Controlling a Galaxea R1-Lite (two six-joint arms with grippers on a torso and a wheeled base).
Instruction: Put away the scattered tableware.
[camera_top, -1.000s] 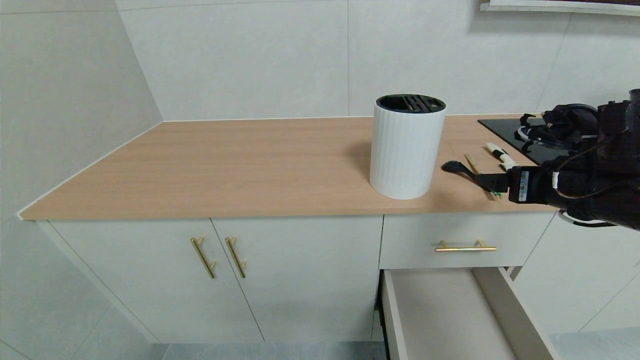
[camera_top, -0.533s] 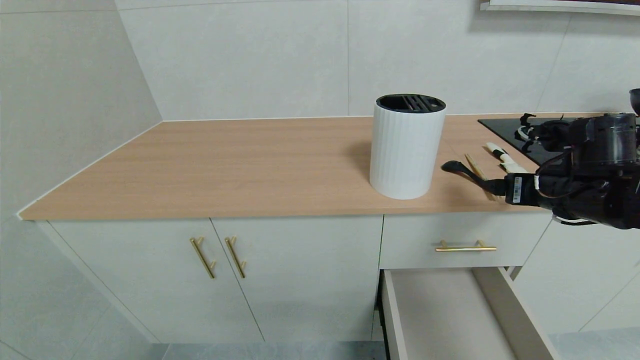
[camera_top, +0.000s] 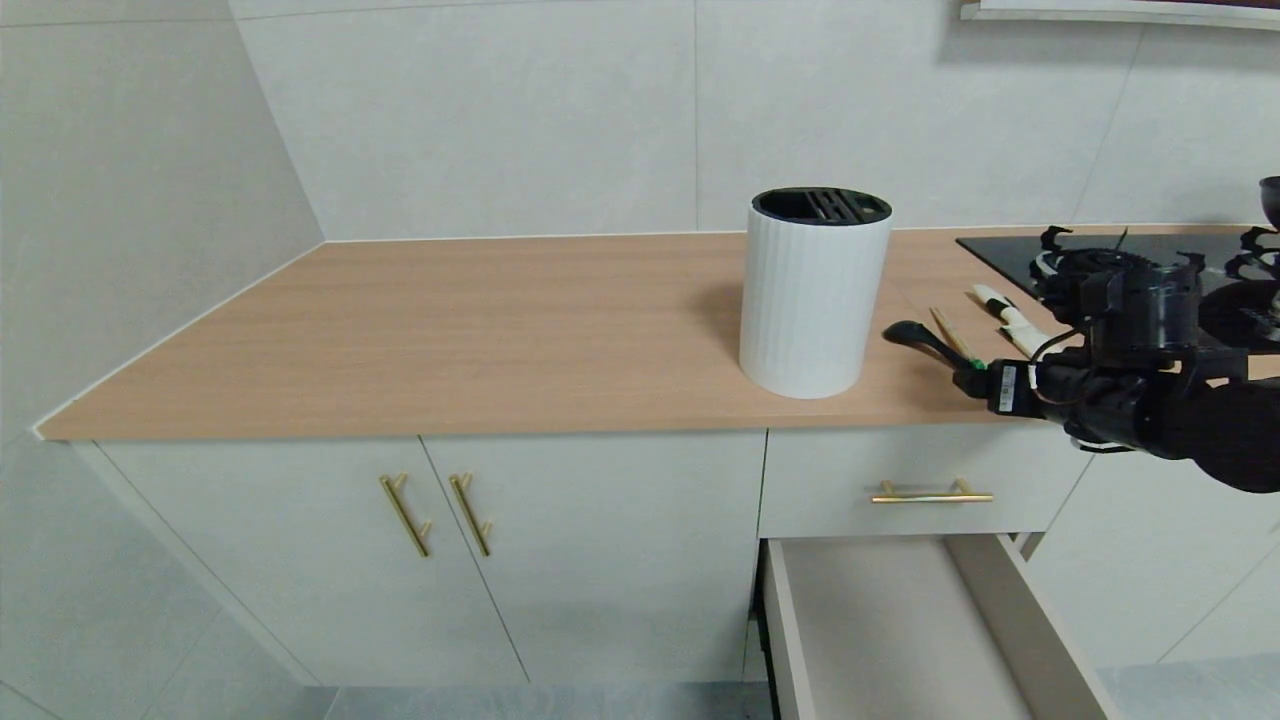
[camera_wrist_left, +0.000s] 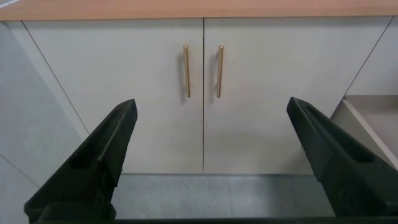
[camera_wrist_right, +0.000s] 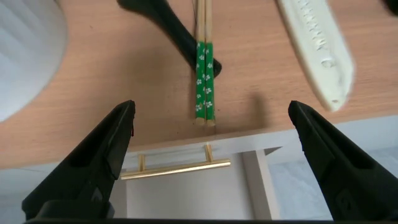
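Right gripper (camera_wrist_right: 208, 112) hangs wide open, empty, over the green-ended chopsticks (camera_wrist_right: 205, 81) at the edge of the counter (camera_wrist_right: 261, 74); left gripper (camera_wrist_left: 211, 106) gapes empty too, facing the cabinet doors (camera_wrist_left: 155, 124)

Matt wood-grain counter (camera_top: 500, 330) bore a ribbed, matt white plastic holder (camera_top: 812, 300); upper right, the hob (camera_top: 1005, 255) was glossy black; the handle (camera_top: 930, 494) was brushed gold metal.

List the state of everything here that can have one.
Lower drawer: pulled open.
Upper drawer: shut.
Cabinet doors: shut.
Holder: upright.
Chopsticks: lying flat, paired, unheld.
Black spoon: lying flat.
White utensil: lying flat.
Left claw: open, empty.
Right claw: open, empty.
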